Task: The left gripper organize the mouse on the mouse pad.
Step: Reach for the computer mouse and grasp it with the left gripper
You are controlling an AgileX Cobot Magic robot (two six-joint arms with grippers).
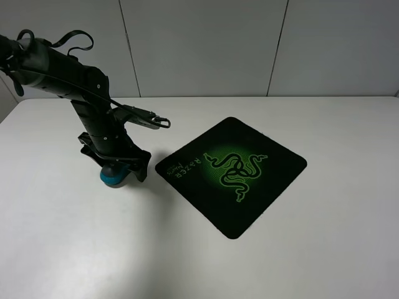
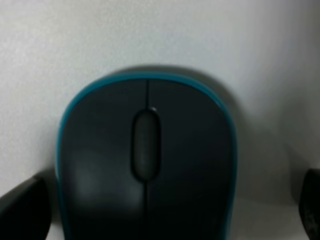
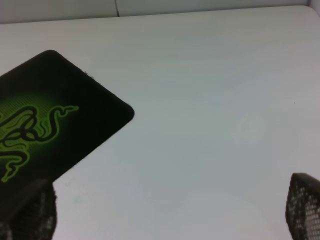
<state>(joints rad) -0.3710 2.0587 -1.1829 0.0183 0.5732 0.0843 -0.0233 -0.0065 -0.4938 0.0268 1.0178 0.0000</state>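
step: grasp | mouse (image 1: 113,179) on table (image 1: 62,249), near mouse pad (image 1: 274,180), off it | left gripper (image 1: 117,163) jaws open astride it (not yet pinching) | advice: centre, squeeze teal sides gently, lift before crossing

The left arm (image 1: 75,81) slants down from the far left side, its wrist bent so the left tool (image 1: 115,165) points steeply downward, fingers (image 2: 22,205) spread wide. The right tool (image 3: 165,215) likewise has its fingers wide apart.
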